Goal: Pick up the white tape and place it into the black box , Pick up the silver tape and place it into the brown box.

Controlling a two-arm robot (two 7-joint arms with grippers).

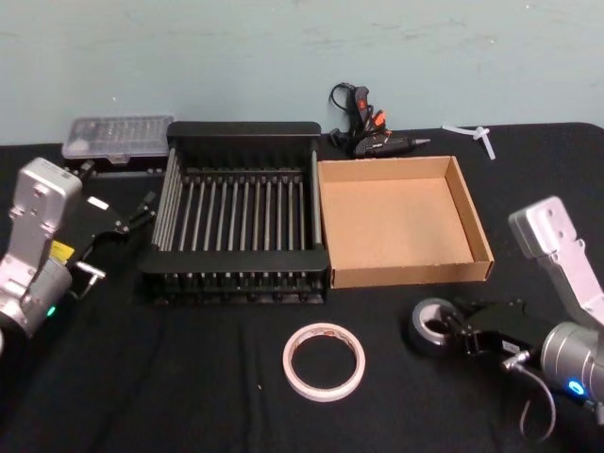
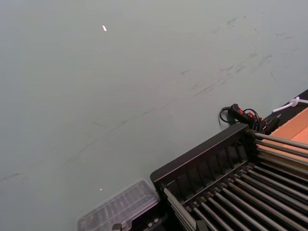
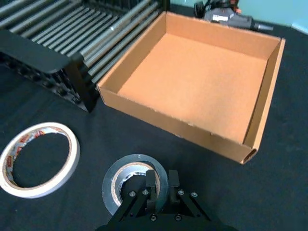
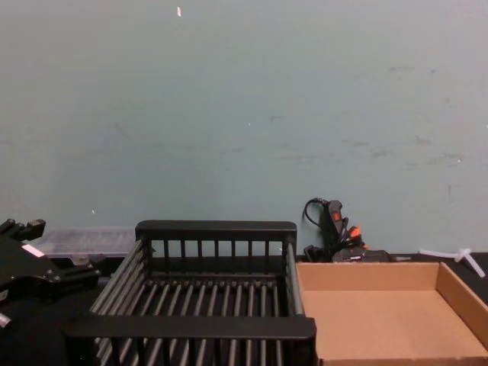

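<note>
Pincer on the right arm [image 3: 158,185] is pinching the wall of the silver tape [image 3: 126,179], one finger inside its core, near the tabletop's front edge. A thin bite like that could be letting the roll tilt or slip during the lift toward the brown box [image 1: 467,206].

The left pincer [image 1: 121,226] is idling, spread, beside the black box [image 1: 245,132].

One white tape [image 1: 324,360] is lying by the front edge; one silver roll, two boxes.

A pale blue-green wall [image 4: 244,99] stands right behind the worktop [image 1: 189,396], plain and flatly lit, with faint scuffs and scratches smeared across its right half and a couple of small white flecks higher up. The worktop is covered in matte black cloth that runs back to meet the wall along its far edge.
</note>
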